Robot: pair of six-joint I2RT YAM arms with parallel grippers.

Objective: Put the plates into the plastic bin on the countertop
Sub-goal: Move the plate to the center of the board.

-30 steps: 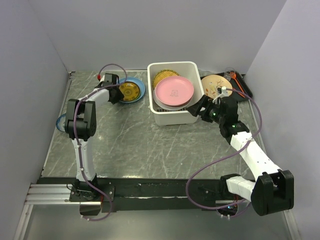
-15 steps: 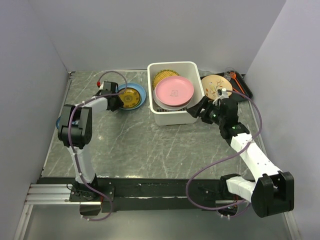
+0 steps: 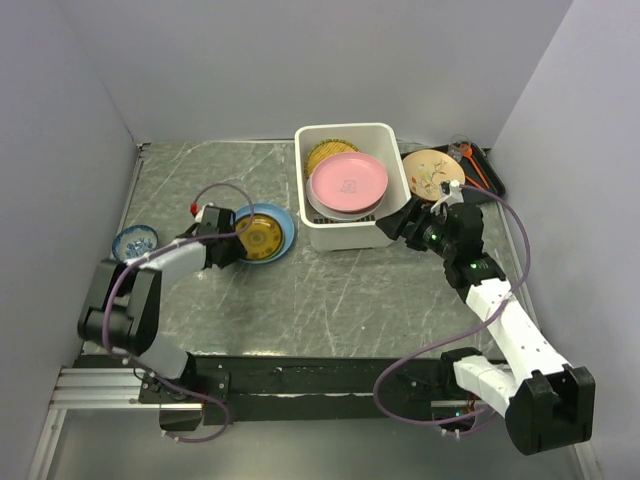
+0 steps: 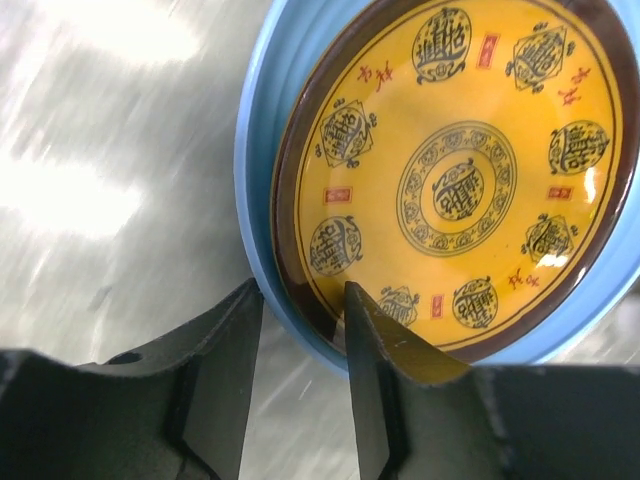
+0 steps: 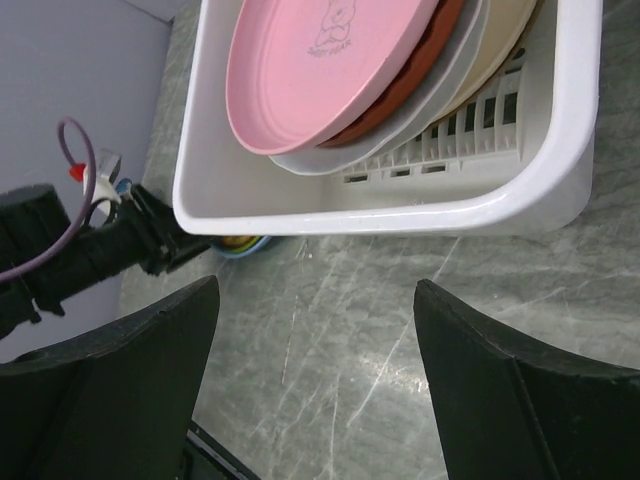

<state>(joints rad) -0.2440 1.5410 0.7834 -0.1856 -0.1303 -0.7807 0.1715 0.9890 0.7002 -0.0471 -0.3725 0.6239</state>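
Observation:
A yellow plate with dark symbols lies in a blue plate on the countertop, left of the plastic bin. My left gripper straddles their near rim, one finger over the yellow plate, the other outside the blue rim. In the bin lean a pink plate, a red one and others, with a yellow lattice plate behind. My right gripper hangs open and empty at the bin's front right corner.
A cream plate with a branch pattern rests on a black tray at the back right, beside an orange utensil. A small blue patterned bowl stands by the left wall. Walls close in three sides.
My left gripper has pulled the blue and yellow plates from the back toward the front of the countertop. The right gripper has shifted slightly toward the front.

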